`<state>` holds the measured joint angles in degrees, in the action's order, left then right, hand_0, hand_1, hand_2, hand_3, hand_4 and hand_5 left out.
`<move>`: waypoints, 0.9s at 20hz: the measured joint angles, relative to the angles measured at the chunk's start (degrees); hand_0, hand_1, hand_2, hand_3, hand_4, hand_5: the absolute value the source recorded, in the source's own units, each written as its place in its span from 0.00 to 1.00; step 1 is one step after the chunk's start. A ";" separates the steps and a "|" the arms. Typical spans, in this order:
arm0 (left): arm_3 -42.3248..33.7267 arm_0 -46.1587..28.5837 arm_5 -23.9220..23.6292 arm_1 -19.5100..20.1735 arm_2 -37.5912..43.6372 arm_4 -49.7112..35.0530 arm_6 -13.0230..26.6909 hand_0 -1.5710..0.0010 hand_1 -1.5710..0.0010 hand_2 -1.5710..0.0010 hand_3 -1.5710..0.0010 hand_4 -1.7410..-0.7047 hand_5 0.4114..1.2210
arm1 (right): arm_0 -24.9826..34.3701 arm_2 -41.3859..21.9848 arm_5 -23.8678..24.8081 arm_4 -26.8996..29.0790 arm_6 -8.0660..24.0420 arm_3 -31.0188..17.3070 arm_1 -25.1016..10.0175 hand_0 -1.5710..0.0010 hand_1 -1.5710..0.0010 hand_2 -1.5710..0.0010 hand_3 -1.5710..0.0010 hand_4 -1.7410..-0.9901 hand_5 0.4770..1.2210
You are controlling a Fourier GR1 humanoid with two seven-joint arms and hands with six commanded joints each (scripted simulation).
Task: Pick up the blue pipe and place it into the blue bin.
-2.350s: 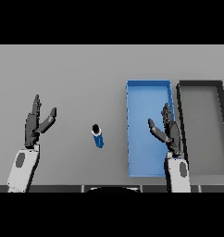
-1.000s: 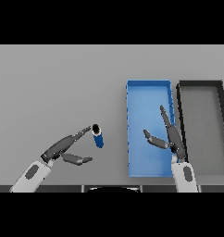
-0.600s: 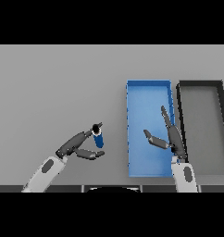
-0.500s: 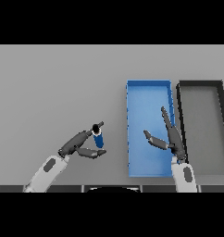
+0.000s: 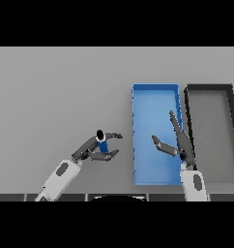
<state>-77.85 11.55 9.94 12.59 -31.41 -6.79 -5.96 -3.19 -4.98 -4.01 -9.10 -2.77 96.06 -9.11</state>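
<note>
Blue pipe (image 5: 102,144) upright on grey surface (image 5: 61,92), left of blue bin (image 5: 155,97), between closing fingers and thumb of left hand (image 5: 92,149). Right hand (image 5: 179,144) over bin's near part, fingers straight, spread. Dark bin (image 5: 211,89) further right

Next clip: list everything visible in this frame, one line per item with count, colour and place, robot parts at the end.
Table: one, grey, filling the view.
Blue pipe: one, blue with a dark top end, left of the bins, between the left hand's fingers and thumb.
Blue bin: one, blue, open-topped, right of centre, nothing inside it.
Dark bin: one, black rim with grey floor, directly right of the blue bin, nothing inside it.
Left hand: one, dark, on a white and grey arm from the lower left, fingers and thumb closing round the pipe.
Right hand: one, dark, fingers straight, over the blue bin's right edge, holding nothing.
</note>
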 measured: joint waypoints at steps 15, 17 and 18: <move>-4.58 -1.01 -3.62 -3.14 -2.32 2.75 -4.92 0.03 0.03 0.02 0.03 0.25 0.98 | -0.33 -0.36 0.13 -1.20 -0.39 -0.89 -0.28 1.00 1.00 1.00 1.00 0.78 0.10; -6.90 -0.44 -3.46 -4.22 -1.80 1.98 -6.53 0.02 0.02 0.01 0.02 0.25 0.99 | -0.42 -0.61 0.45 -1.77 -0.92 -0.84 -0.14 1.00 1.00 1.00 1.00 0.80 0.10; -7.20 -0.08 -3.31 -4.54 -1.60 1.94 -6.30 0.02 0.01 0.01 0.01 0.25 0.99 | 0.01 -0.18 0.70 -2.07 -0.33 -1.09 -0.76 1.00 1.00 1.00 1.00 0.80 0.10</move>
<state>-85.05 11.47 6.63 8.05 -33.00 -4.85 -12.26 -3.18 -5.16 -3.32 -11.17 -3.10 94.98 -9.87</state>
